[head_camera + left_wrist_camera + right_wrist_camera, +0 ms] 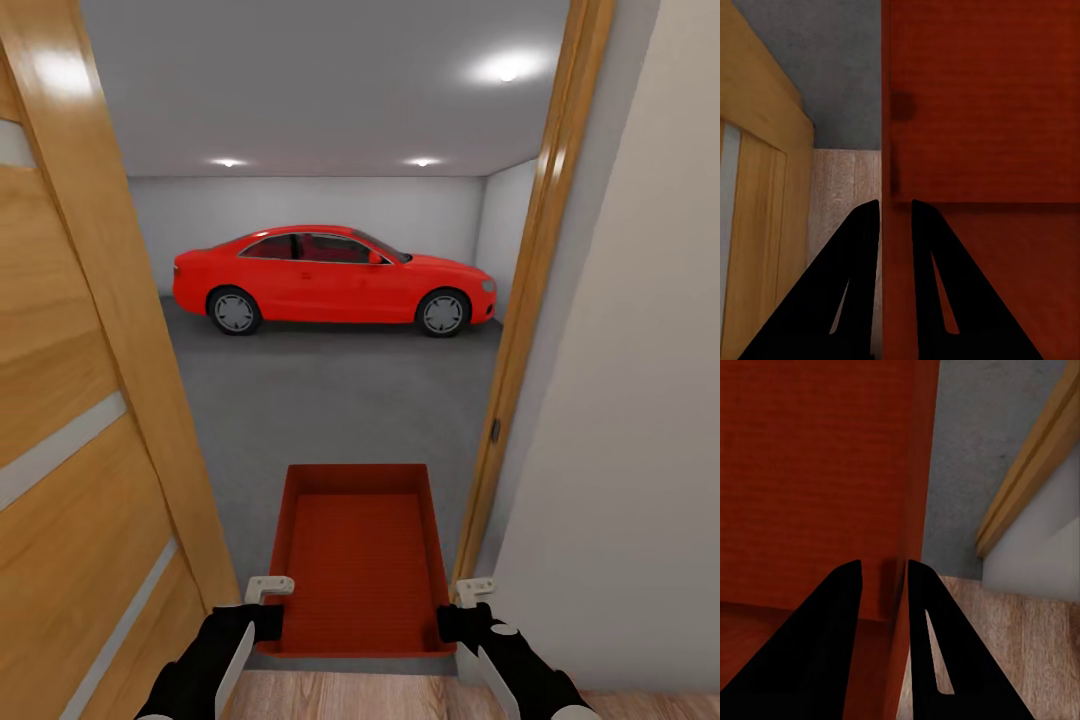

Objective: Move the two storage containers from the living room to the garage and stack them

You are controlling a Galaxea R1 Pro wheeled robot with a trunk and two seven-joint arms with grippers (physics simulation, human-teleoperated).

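One red-orange storage container (pixel 355 555) hangs level in front of me, in the doorway to the garage, its ribbed bottom showing from above. My left gripper (pixel 268 612) is shut on its left wall near the close corner, and my right gripper (pixel 456 612) is shut on its right wall. In the left wrist view the black fingers (pixel 862 247) straddle the thin red wall of the container (pixel 982 112). In the right wrist view the gripper (pixel 883 564) pinches the container's wall (pixel 832 472) the same way. The other container is out of view. Beyond lies the dark grey garage floor (pixel 330 400).
An open wooden door (pixel 70 400) stands close on the left. On the right are the wooden door frame (pixel 520 340) and a pale wall (pixel 630 400). A red car (pixel 330 280) is parked across the far garage. Light wood planks (pixel 350 695) lie under me.
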